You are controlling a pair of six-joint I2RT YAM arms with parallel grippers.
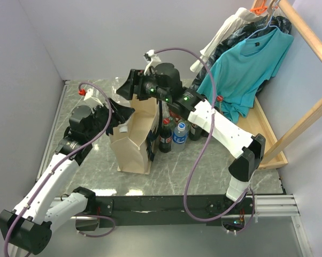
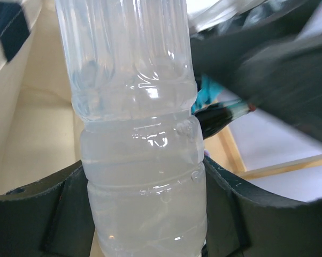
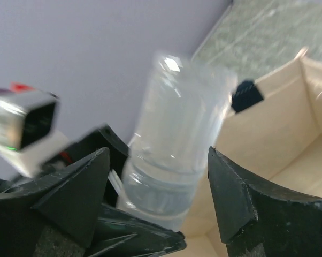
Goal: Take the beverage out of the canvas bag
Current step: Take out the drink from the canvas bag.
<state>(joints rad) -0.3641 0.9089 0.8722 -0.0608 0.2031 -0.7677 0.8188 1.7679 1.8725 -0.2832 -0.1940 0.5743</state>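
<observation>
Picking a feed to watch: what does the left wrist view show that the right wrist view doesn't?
Left wrist only: left gripper jaws pressed against both sides of the clear bottle; a dark red-capped bottle behind. Right wrist only: right gripper jaws open astride that bottle, the left wrist camera, the marble table. Both: the clear bottle and the inside of the canvas bag.

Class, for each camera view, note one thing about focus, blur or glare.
Top external: evenly lit, the canvas bag crisp. Left wrist: white glare spots on the clear bottle; background soft. Right wrist: that bottle is smeared, the right claw flanking it sharper.
</observation>
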